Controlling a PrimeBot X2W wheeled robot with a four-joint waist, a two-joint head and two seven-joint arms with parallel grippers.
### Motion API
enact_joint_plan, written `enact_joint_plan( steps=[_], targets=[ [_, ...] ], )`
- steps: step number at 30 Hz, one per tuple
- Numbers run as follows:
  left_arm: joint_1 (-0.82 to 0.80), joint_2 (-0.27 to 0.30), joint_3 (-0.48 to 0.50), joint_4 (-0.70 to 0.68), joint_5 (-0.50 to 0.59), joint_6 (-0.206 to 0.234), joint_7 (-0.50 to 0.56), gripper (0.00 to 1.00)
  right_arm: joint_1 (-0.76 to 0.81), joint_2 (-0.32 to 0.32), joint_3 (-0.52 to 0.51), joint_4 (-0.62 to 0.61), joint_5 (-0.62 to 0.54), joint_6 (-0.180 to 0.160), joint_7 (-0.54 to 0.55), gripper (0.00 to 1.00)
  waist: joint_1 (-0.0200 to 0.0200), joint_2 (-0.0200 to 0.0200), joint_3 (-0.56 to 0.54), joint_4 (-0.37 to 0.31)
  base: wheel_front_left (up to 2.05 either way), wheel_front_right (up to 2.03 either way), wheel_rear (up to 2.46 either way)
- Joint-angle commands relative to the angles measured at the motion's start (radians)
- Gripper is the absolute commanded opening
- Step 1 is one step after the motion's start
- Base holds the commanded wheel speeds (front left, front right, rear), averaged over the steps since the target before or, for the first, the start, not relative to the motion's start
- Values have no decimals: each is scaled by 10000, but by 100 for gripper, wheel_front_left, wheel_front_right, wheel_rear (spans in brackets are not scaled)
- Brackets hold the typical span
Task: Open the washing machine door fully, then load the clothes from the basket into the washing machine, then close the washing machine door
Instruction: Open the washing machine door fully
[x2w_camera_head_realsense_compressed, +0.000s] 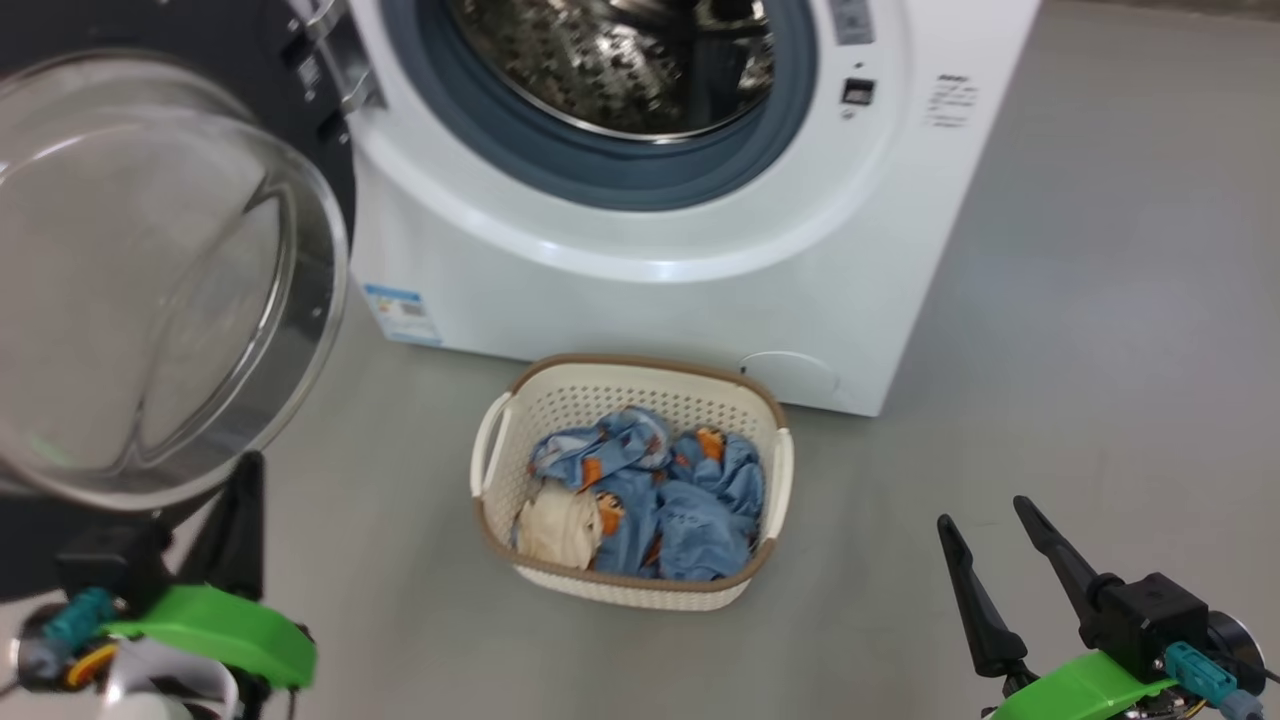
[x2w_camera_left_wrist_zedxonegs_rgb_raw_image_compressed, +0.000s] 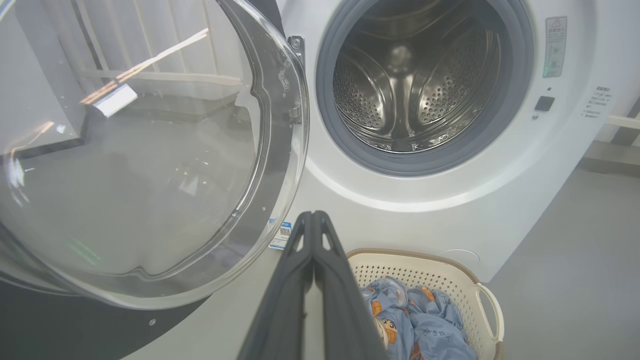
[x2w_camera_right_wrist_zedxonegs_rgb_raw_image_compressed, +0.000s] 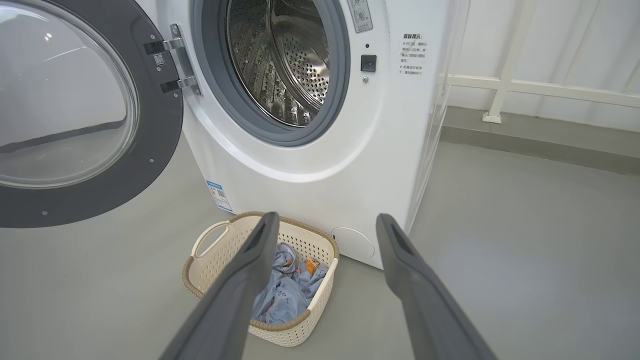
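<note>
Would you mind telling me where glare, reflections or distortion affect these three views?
Head view: pale glare on the washing machine door glass. Left wrist view: bright reflections streak that glass. Right wrist view: wide-angle bending bows the washing machine side edge.

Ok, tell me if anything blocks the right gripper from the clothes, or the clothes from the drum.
Nothing visible does: right gripper open beside the basket, clothes uncovered, washing machine door open leftward, clear of the drum opening.
</note>
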Motion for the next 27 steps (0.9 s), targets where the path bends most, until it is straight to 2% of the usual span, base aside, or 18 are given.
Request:
enact_joint_plan(
  steps=[1,12,23,24,25,27],
  targets=[
    [30,255,236,-494,157,77,66,0,-65,30,213,-206,78,16,-175,100,0,0,-491,-574,0,0,0],
    [1382,-111,-421,-2079,260,305,517,0,62,183,310,-216,263,16,-485,100,0,0,-887,-1842,0,0,0],
    [2268,-511,-638,-2961,118,512,161,0,275,239,348,-311,281,16,-562,100,0,0,-1019,-2487,0,0,0],
    [2334,-587,-635,-3015,83,546,59,41,299,243,338,-318,280,16,-561,100,0,0,-1020,-2520,0,0,0],
    [2392,-644,-643,-3059,74,576,-38,100,314,247,332,-322,280,16,-558,100,0,0,-1014,-2551,0,0,0],
    [2498,-776,-650,-3096,-12,623,-176,100,326,253,339,-320,279,16,-561,100,0,0,-998,-2603,0,0,0]
  ],
)
